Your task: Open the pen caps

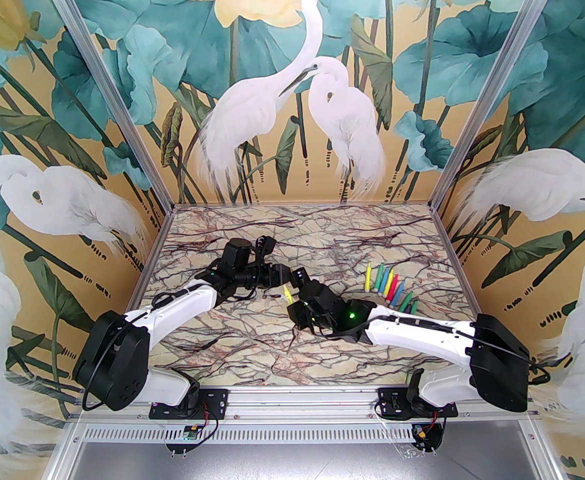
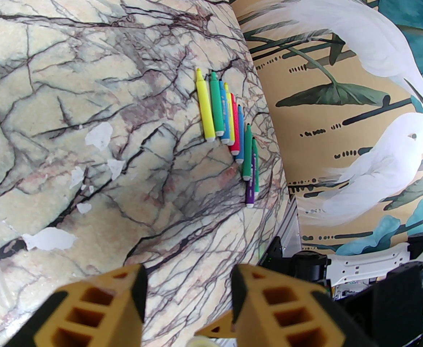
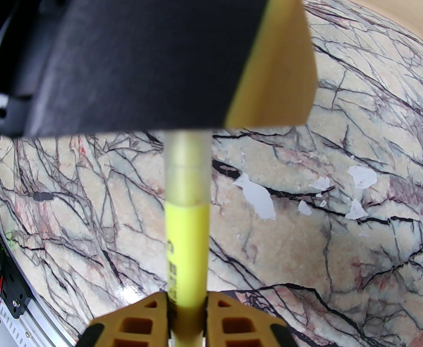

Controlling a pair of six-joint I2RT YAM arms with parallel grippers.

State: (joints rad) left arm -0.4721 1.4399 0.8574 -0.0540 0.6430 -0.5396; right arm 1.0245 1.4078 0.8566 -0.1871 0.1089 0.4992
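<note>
Our right gripper (image 3: pixel 186 300) is clamped on the yellow pen (image 3: pixel 187 237); its pen cap (image 3: pixel 187 168) reaches our left gripper (image 2: pixel 188 277), whose jaws stand partly apart; the cap's tip hides behind a finger, so we cannot tell contact; other pens (image 2: pixel 229 128) lie in a row on the table (image 2: pixel 88 67).

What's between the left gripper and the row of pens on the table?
Bare marble table, nothing else, from the left gripper to the row of pens; left wrist view.

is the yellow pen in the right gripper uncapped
No, a pale see-through cap covers the tip of the yellow pen clamped in the right gripper.
</note>
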